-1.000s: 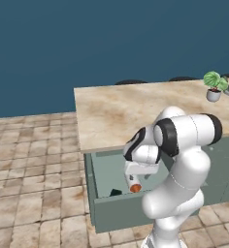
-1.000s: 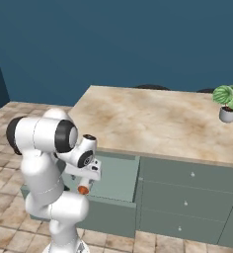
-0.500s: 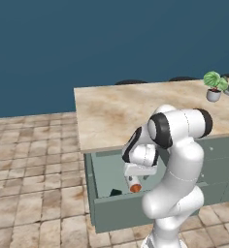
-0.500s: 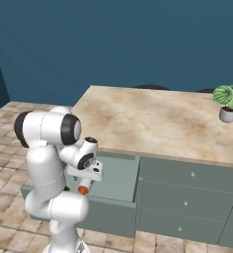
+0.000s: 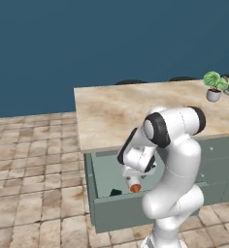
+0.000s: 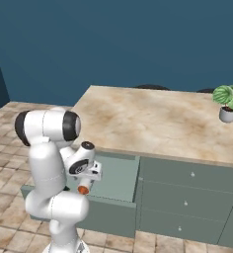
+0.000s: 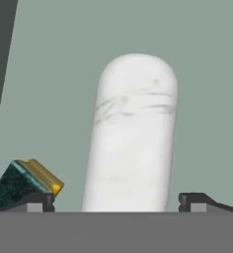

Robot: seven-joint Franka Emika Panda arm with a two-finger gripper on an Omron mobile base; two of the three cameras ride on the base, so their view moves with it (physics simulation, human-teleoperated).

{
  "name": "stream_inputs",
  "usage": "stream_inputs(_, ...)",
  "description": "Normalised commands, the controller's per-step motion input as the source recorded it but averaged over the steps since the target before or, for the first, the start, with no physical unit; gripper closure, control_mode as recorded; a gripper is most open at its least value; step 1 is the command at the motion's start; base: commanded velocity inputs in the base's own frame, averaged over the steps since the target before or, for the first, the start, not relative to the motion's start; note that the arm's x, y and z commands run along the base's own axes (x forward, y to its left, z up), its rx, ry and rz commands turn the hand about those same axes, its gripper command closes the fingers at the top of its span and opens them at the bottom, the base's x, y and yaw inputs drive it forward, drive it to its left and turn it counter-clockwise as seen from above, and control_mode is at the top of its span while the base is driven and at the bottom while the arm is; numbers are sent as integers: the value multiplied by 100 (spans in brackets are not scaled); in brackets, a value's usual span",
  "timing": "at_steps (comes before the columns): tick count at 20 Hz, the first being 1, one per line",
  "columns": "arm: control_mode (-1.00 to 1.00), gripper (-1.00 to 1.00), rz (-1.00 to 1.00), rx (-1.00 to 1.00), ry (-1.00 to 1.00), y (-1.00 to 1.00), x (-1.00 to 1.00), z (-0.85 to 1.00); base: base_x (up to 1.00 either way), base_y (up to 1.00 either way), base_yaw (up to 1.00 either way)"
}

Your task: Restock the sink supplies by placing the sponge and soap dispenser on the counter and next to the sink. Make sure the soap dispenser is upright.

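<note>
Open drawer [image 5: 104,174] of a grey-green island cabinet: pulled out at the left end under a beige marbled top [image 5: 136,109], sinkless, with a potted plant [image 5: 214,85] at its far right. Contents, left to right in the hand view: sponge [image 7: 24,185], yellow with a dark green layer, lying tilted on the drawer floor beside the left fingertip; soap dispenser [image 7: 133,133], white body lying on its side between the two fingertips, its orange pump end [image 5: 134,186] visible below the hand in the left base view. Gripper [image 7: 116,201]: jaws spread wide, straddling the bottle, gripping nothing. Risks, as judged: a round body may roll or squirt out as the jaws close; the left finger may clip the sponge; a grip along the bottle's side leaves it horizontal, complicating upright placement.
</note>
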Motion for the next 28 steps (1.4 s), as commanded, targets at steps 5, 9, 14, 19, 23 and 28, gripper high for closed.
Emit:
stream_inputs(5, -100, -100, -3, 0, -4, 6, 1, -15, 0, 0, 0)
stream_inputs(9, -100, -100, -10, 0, 0, -3, 1, -2, 0, 0, 0)
stream_inputs(14, -100, -100, -14, 0, 0, 0, 4, 0, 0, 0, 0)
stream_inputs(19, -100, -100, -10, 0, 0, 0, 21, 0, 0, 0, 0)
stream_inputs(23, -100, -100, -2, 0, 0, 0, 19, -4, 0, 0, 0)
stream_inputs(28, -100, -100, 0, 0, 0, -2, 9, -14, 0, 0, 0)
